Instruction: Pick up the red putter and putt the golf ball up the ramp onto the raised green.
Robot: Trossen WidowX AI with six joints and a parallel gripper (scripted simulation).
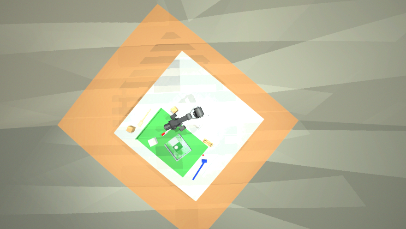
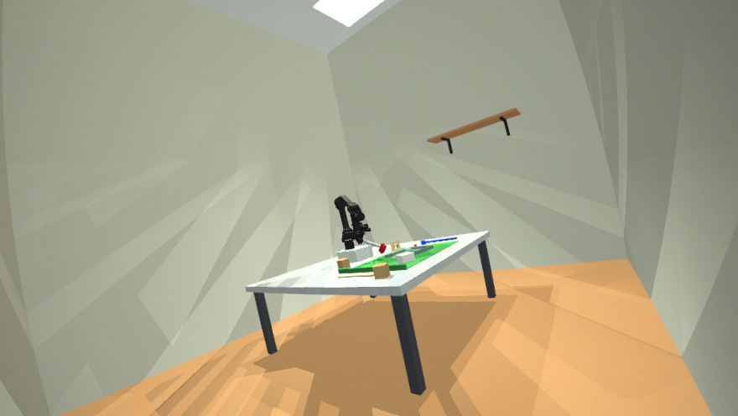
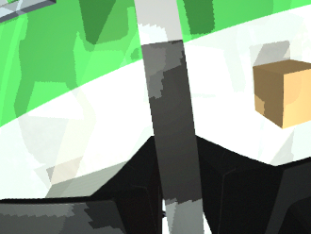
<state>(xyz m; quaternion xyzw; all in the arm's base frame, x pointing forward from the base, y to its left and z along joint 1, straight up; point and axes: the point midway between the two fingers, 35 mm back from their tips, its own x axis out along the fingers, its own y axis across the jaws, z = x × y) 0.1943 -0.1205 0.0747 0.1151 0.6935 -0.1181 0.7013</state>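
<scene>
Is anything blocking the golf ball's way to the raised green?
Nothing visible does. In the top view the golf ball already appears to sit on the raised green. The white block lies off to one side. The end effector grips the red putter.

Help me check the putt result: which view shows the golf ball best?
The top view: the golf ball shows as a white dot inside the grey-framed raised green. The exterior view is too distant to make it out, and the wrist view shows only the putter shaft, no ball.
</scene>
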